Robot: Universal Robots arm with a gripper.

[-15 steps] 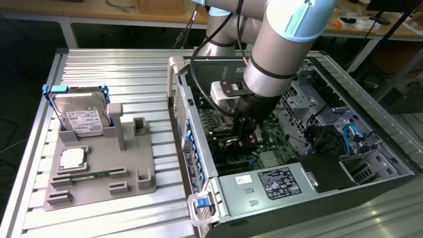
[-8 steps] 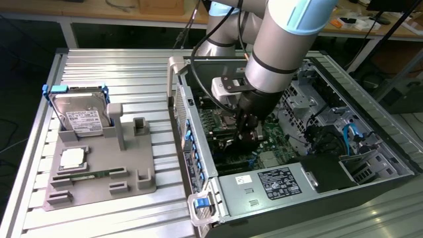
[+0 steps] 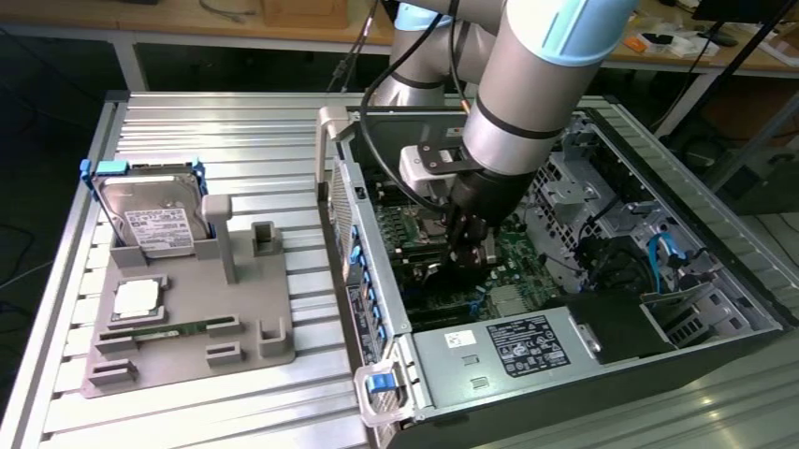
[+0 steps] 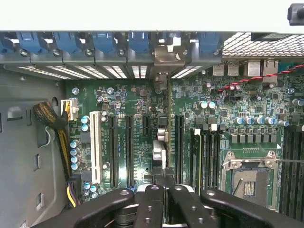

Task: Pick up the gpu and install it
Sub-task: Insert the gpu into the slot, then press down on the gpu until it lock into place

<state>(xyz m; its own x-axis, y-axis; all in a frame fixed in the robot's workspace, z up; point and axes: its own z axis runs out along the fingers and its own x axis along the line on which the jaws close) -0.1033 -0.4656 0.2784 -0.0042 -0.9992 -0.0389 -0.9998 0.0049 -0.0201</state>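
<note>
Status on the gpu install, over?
Gripper shut, down at the gpu top edge; grip unclear. It stands edge-on among the motherboard slots, bracket at the rear wall. Nearest cable bundle sits well aside.

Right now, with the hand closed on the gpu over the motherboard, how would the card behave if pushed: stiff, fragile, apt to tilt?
Probably stiff: the gpu runs edge-on, straight from the hand to its metal bracket. Likely fragile sideways, being thin with exposed parts. It might tilt, since the hand grips one short stretch of its edge.
</note>
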